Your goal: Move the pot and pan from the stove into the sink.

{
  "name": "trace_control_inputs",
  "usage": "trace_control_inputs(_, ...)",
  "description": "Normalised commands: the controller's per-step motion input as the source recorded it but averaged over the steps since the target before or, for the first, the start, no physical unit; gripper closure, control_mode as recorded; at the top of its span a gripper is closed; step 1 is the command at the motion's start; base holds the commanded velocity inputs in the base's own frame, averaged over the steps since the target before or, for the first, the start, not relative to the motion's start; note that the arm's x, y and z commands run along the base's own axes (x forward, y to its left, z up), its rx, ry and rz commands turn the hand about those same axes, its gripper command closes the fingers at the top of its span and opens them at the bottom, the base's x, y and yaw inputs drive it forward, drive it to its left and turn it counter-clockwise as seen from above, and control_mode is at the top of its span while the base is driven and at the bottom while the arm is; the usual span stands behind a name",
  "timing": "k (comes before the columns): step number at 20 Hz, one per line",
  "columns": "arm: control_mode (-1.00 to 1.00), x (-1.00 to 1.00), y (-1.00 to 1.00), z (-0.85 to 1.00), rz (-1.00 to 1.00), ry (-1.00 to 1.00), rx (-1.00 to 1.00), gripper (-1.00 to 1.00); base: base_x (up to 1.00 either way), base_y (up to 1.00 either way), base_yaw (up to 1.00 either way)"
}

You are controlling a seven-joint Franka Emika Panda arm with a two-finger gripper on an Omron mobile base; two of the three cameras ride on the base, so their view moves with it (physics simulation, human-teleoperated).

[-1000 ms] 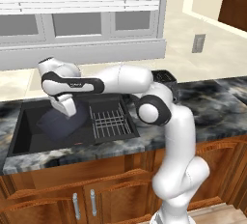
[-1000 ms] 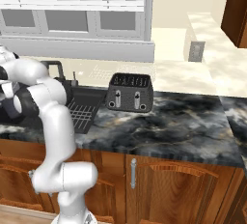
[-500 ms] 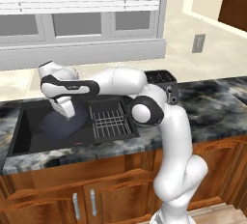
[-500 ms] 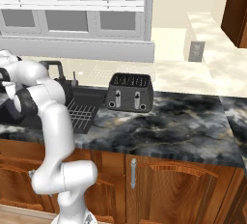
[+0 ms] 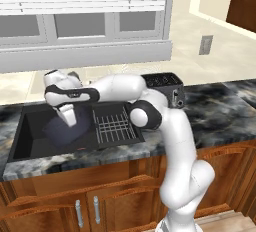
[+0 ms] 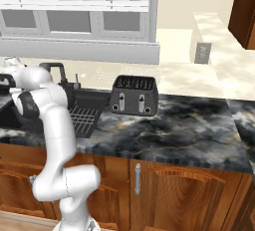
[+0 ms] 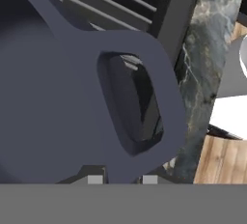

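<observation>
We see the deep round dark blue-grey pot [image 5: 64, 128] at left centre of the left base view, low inside the dark recessed sink [image 5: 30, 126]. The two-finger gripper [image 5: 68, 117] pinches its loop side handle [image 7: 144, 97]. Held by one handle, the pot could tilt and knock the basin wall or the ribbed rack [image 5: 114, 126] just right of it. We judge open room lies toward the basin's left.

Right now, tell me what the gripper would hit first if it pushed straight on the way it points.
The pot: the gripper is shut on its loop handle, so the pot goes along. Beyond it lies the sink floor, likely the first contact, though depth is unclear.
</observation>
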Motion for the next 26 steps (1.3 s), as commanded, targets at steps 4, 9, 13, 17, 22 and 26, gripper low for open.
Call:
trace_control_inputs(4,-1.00,0.35,0.07,-0.46,-0.11,-0.04,0.01,1.00,0.00,0.00,0.00)
trace_control_inputs(9,-1.00,0.25,0.12,-0.43,-0.11,-0.04,0.02,1.00,0.00,0.00,0.00)
trace_control_inputs(13,-1.00,0.21,0.15,-0.26,-0.10,-0.05,0.01,1.00,0.00,0.00,0.00)
trace_control_inputs(17,-1.00,0.11,0.05,-0.10,-0.04,-0.03,0.00,1.00,0.00,0.00,0.00)
trace_control_inputs(22,-1.00,0.01,0.00,-0.30,-0.02,-0.04,-0.03,1.00,0.00,0.00,0.00)
trace_control_inputs(26,-1.00,0.00,0.00,-0.11,-0.01,-0.03,-0.01,1.00,0.00,0.00,0.00)
